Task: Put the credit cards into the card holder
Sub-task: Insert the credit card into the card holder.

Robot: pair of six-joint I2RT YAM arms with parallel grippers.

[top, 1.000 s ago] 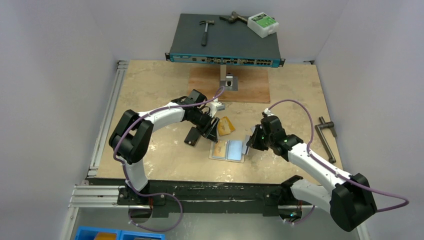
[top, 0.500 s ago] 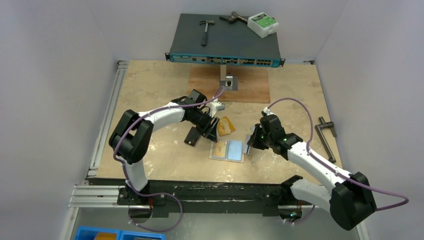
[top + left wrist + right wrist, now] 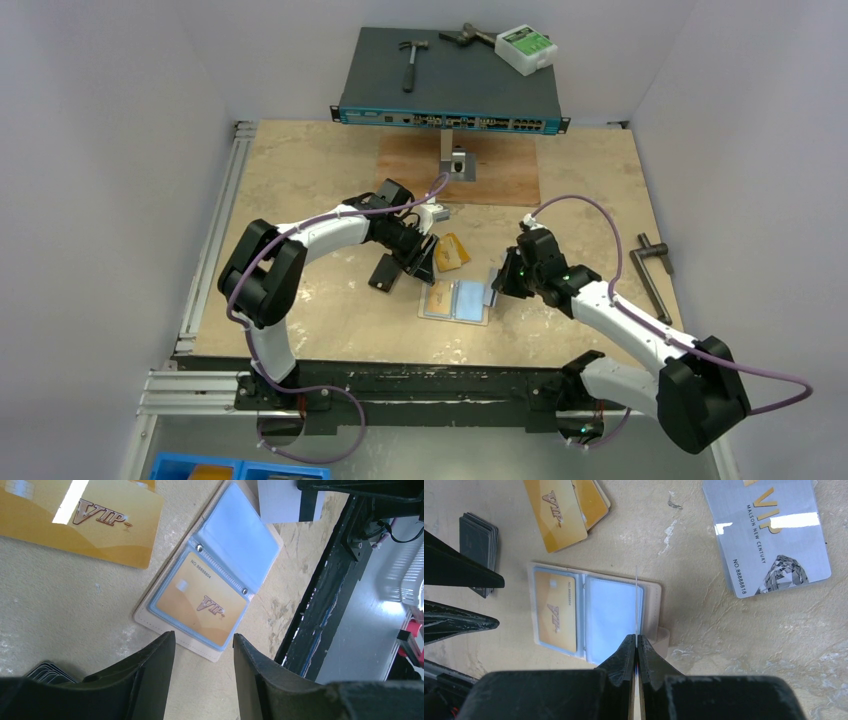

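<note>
Tabletop (image 3: 75, 605) — black cards (image 3: 50, 672) half-hidden behind left fingers (image 3: 150, 680).

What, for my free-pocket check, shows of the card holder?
The card holder is a beige-tan wallet lying open, flat on the table. Two clear bluish sleeves meet at a riveted spine: one holds an orange-yellow card, the other looks empty. A snap tab juts from its edge. The right gripper holds a thin card edge-on over the empty sleeve.

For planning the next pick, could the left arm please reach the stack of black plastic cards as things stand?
Probably yes: the open, empty left gripper has the stack of black plastic cards lying uncovered beside it.
</note>
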